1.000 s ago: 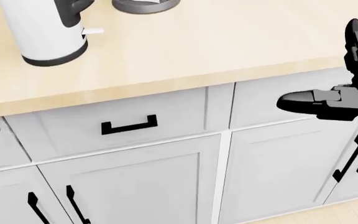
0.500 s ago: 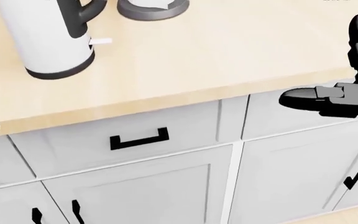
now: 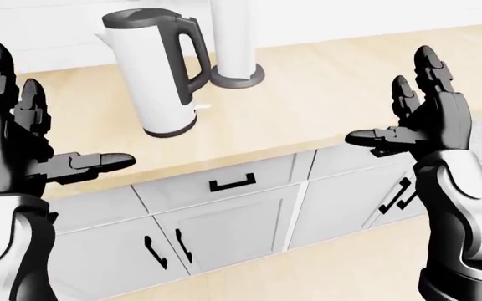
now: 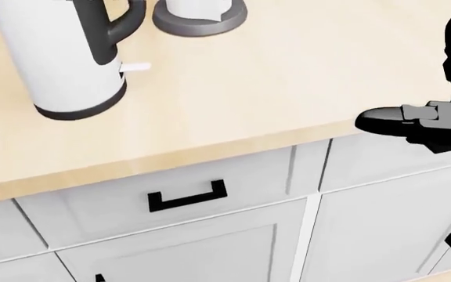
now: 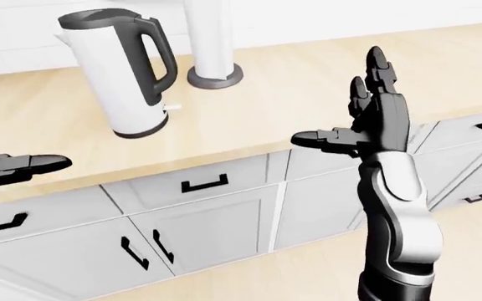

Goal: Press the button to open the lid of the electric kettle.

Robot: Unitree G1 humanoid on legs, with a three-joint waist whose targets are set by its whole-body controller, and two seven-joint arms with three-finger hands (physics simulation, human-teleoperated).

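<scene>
A white electric kettle [image 3: 147,76] with a grey lid and a black handle [image 3: 189,59] stands upright on the wooden counter [image 3: 308,100], at the upper left of the left-eye view. Its lid is down. My left hand [image 3: 36,147] is open, raised at the left edge, below and left of the kettle and well apart from it. At the right my right hand [image 3: 413,122] is open too, fingers up and thumb pointing left, held before the counter's edge. Neither hand touches anything. In the head view only the kettle's lower body [image 4: 61,59] shows.
A white cylinder on a grey round base [image 3: 237,74] stands just right of the kettle. Below the counter run white drawers and cabinet doors with black handles [image 3: 231,184]. A pale wooden floor [image 3: 308,269] lies beneath.
The head view has shifted: kettle, counter edge and drawer handle have slid down and right and look larger, so the camera moved closer. Both hands keep their pose.
</scene>
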